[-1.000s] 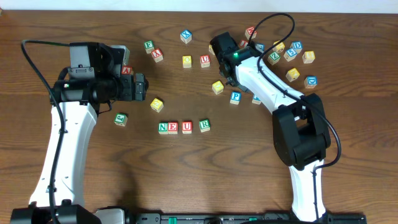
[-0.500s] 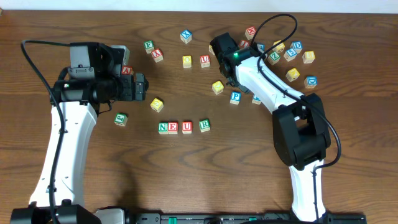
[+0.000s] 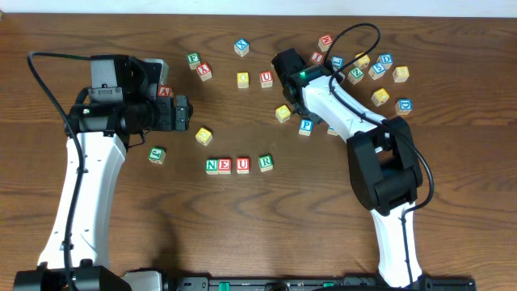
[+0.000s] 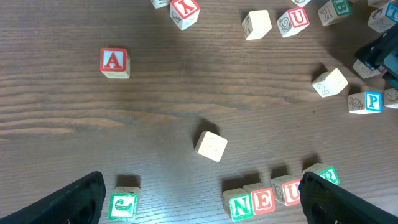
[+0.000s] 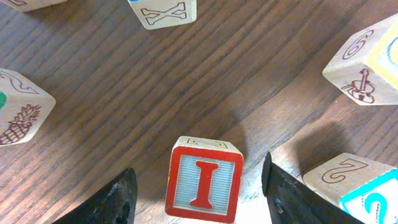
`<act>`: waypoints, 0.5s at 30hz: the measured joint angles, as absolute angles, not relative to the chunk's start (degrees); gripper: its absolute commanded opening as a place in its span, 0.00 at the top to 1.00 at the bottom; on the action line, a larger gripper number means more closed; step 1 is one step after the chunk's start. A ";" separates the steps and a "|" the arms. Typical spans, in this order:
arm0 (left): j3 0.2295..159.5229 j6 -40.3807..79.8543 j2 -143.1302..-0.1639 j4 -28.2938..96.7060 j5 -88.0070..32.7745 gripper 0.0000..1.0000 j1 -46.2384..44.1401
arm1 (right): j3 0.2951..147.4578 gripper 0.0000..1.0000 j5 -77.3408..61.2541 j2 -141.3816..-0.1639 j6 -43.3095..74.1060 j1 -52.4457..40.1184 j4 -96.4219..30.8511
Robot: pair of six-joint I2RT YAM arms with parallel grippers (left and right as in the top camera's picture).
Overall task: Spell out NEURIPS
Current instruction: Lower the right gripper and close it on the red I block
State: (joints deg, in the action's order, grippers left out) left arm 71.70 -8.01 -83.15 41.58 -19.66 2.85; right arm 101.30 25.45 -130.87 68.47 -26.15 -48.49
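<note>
Moved since a second ago: your right arm has swung its elbow leftward and its wrist has shifted slightly among the scattered cubes. Your left arm and the row of cubes lie as before.

- Right claw: spread, one finger on either side of the small wooden cube with a red I. You see bare grain on both sides, so neither finger touches it. That cube sits flat on the dark wooden counter, letter up.
- Left claw: spread wide, holding nothing, above the counter up and left of the row in the overhead view.
- Row, front centre, left to right: small wooden cube with a green N, wooden cube with a red E and wooden cube with a red U side by side. The wooden cube with a green R sits just beside them, a small gap off.
- Wooden cube with a blue P: loose beside the right arm, well apart from the row.
- S cube: you cannot pick it out; the letters in the far cluster are too small.
- Others: wooden cube with a red A; wooden cube with an outlined X beyond the I; yellow-faced wooden cube between the left claw and the row.
</note>
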 measured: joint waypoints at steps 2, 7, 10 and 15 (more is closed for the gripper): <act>71.70 -8.01 -83.15 41.58 -19.66 0.02 2.85 | 101.30 0.47 25.45 -130.87 68.51 -26.15 -48.42; 71.70 -8.01 -83.15 41.58 -19.66 0.02 2.85 | 101.32 0.56 25.50 -130.87 68.51 -26.15 -48.18; 71.70 -8.01 -83.15 41.58 -19.66 0.02 2.85 | 101.32 0.61 25.50 -130.87 68.58 -26.15 -48.18; 71.70 -8.01 -83.15 41.58 -19.66 0.02 2.85 | 101.30 0.66 25.52 -130.87 68.64 -26.15 -48.18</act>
State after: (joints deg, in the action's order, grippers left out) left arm 71.70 -8.01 -83.15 41.58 -19.66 2.85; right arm 101.30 25.52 -130.87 68.64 -26.15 -48.18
